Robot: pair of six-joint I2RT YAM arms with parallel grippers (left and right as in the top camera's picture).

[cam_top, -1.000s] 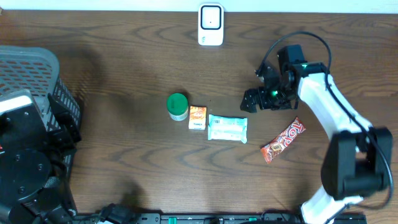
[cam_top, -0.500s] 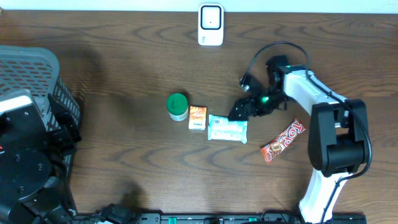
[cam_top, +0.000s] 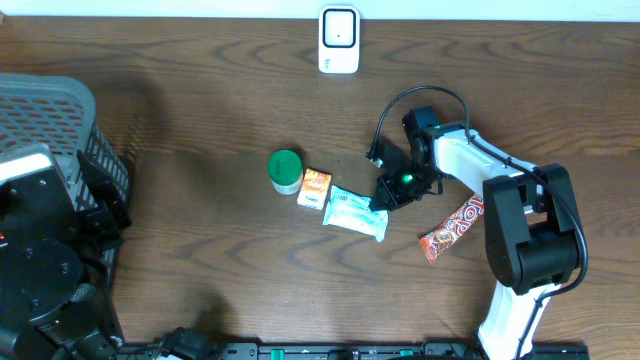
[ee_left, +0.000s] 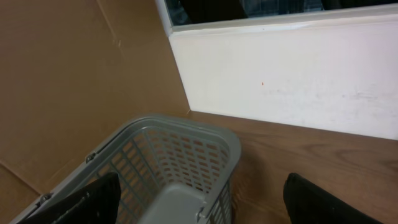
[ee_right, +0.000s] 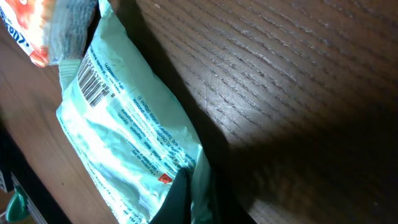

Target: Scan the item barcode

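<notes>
Two pincers, one job: my right pincer (cam_top: 385,196) is closed tight at the right-hand end of the mint-green packet (cam_top: 352,210). The packet lies flat near the middle of the table (cam_top: 200,100), its other end up against the small orange box (cam_top: 316,187), with the green-lidded tub (cam_top: 286,170) just beyond. From my right wrist two dark fingers show, one on each side of the packet's crimped edge, so I judge that the seam is truly pinched. My left pincer (ee_left: 202,190) stands wide over the grey basket (ee_left: 180,134), well apart from all this.

The packet looks light, soft and crinkly. It is a film wrapper, so it will likely sag, and it could slide out of a seam grip. Its barcode (ee_right: 93,84) faces up near the end by the orange box, so holding the opposite end leaves the bars uncovered. To show them to the white scanner (cam_top: 339,40) at the table's far edge, I would lift slowly and keep the wrapper from folding over itself — if the seam gives, a hold across the body might serve better.
</notes>
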